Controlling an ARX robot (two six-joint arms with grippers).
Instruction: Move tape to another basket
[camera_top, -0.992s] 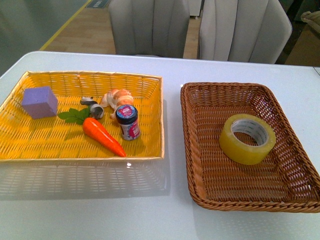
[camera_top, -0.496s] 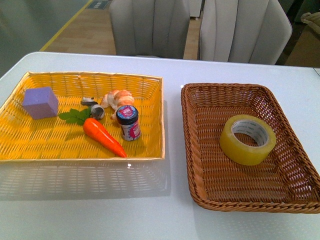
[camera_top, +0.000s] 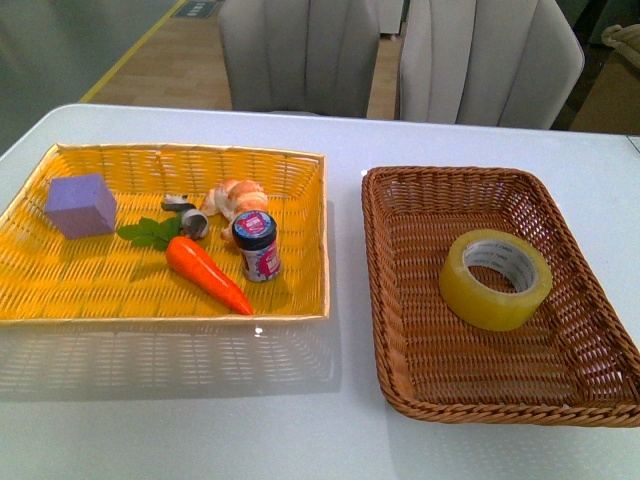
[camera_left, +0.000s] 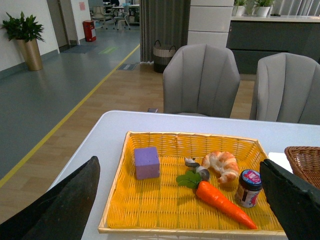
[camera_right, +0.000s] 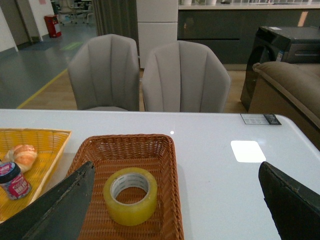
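Observation:
The tape (camera_top: 495, 278) is a yellowish roll with a white core. It lies flat in the brown wicker basket (camera_top: 395, 290) on the right of the white table. It also shows in the right wrist view (camera_right: 130, 195), inside the same basket (camera_right: 167, 165). My right gripper (camera_right: 175, 210) is open and empty, raised above the table on the near side of the tape. My left gripper (camera_left: 182, 205) is open and empty, raised over the near edge of the yellow basket (camera_left: 120, 210). Neither arm shows in the front view.
The yellow basket (camera_top: 300, 290) on the left holds a purple cube (camera_top: 80, 205), a carrot (camera_top: 205, 272), a small jar (camera_top: 257, 244), a croissant (camera_top: 238, 197) and a small grey-black ring (camera_top: 193, 222). Two grey chairs (camera_top: 300, 55) stand behind the table.

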